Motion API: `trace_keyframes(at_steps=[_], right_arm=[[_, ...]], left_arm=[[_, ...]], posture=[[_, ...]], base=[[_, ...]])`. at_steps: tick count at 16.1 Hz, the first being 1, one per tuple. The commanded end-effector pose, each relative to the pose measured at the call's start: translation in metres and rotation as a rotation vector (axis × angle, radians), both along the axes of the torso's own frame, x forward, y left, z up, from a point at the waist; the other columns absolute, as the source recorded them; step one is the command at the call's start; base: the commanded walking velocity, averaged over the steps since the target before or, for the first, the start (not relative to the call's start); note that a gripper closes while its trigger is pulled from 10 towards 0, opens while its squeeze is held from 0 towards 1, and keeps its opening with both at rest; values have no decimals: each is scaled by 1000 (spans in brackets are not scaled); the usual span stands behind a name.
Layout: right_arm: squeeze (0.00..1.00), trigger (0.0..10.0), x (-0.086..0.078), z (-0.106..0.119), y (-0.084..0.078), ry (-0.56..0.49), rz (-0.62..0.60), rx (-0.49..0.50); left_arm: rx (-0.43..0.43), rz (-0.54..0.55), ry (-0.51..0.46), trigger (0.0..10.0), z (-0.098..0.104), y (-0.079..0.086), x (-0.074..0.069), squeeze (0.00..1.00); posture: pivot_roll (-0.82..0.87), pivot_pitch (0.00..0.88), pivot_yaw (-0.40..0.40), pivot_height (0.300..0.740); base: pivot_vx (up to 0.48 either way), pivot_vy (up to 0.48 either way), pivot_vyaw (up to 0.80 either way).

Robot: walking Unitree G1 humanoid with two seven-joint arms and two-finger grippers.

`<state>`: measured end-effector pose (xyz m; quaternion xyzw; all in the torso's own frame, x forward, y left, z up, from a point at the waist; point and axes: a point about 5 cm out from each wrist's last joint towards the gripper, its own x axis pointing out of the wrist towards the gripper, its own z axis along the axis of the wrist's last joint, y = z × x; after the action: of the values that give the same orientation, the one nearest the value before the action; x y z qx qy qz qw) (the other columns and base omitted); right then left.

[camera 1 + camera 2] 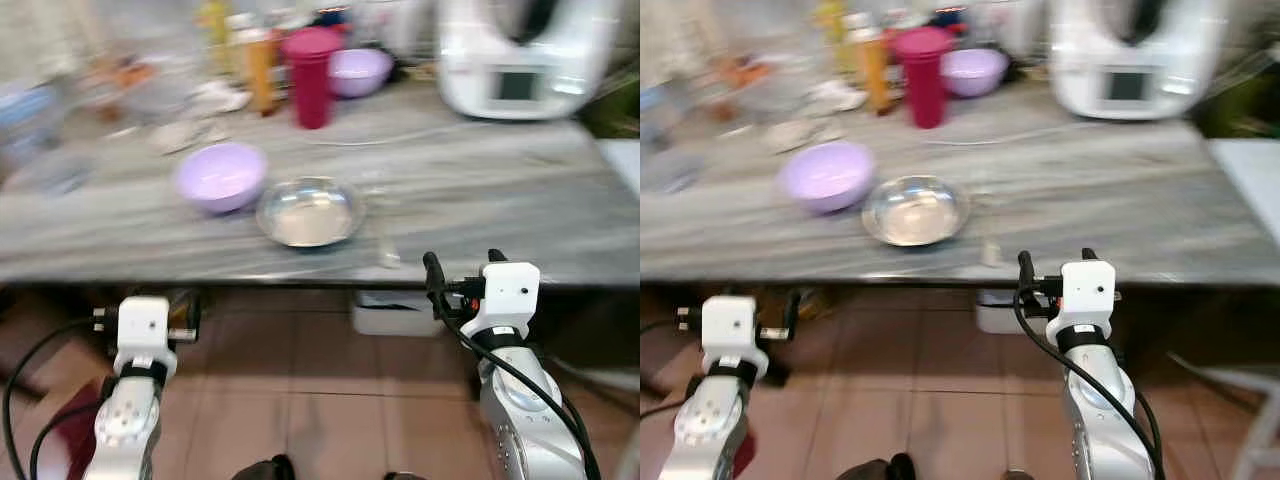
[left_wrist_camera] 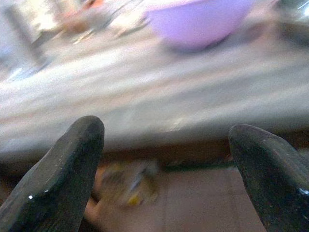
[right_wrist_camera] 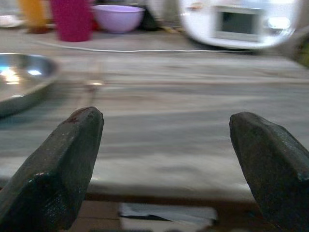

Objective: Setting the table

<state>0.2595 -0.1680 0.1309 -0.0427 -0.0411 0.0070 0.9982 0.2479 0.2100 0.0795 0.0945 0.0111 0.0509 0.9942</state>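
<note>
The robot stood facing a grey counter (image 1: 480,190), both arms raised just short of its front edge and slightly above the top. A steel bowl (image 1: 310,211) sat near that edge, touching or just beside a lilac bowl (image 1: 221,176) to its left; a red cup (image 1: 312,76), a second lilac bowl (image 1: 358,71) and a white appliance (image 1: 520,60) stood farther back. The left gripper (image 2: 164,159) had its fingers spread wide with nothing between them, and the right gripper (image 3: 166,159) was likewise wide and empty. The steel bowl lay ahead and to the left of the right gripper, ahead and to the right of the left one, roughly midway. Being round, it offered no preferred axis; either arm would probably need to move over the edge first.
</note>
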Motion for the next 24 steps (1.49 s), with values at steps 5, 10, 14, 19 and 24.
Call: trace_keyframes(at_steps=[5, 10, 14, 19, 24], right_arm=[[0, 10000, 4, 11, -5, -62, -50, -25], [0, 10000, 6, 8, 1, -46, -36, -5], [0, 10000, 11, 11, 6, -68, 18, -54], [0, 10000, 14, 11, 9, -48, 48, -25], [0, 10000, 16, 5, 21, -11, 104, -73]], left_arm=[[-13, -48, -16, 10000, 11, -15, 9, 0], [9, -57, -12, 10000, 16, -17, 14, 0], [17, -75, -15, 10000, 20, -21, 18, 0], [21, -77, -8, 10000, 21, -21, 18, 0], [29, -98, -11, 10000, 24, -26, 23, 0]], posture=[[-145, 97, 81, 740], [-144, 104, 93, 740], [-146, 106, 103, 740], [-144, 108, 112, 740], [-149, 113, 123, 740]], base=[[0, 0, -108], [0, 0, 0], [-121, 0, 0], [-248, 0, 0], [-270, 0, 0]])
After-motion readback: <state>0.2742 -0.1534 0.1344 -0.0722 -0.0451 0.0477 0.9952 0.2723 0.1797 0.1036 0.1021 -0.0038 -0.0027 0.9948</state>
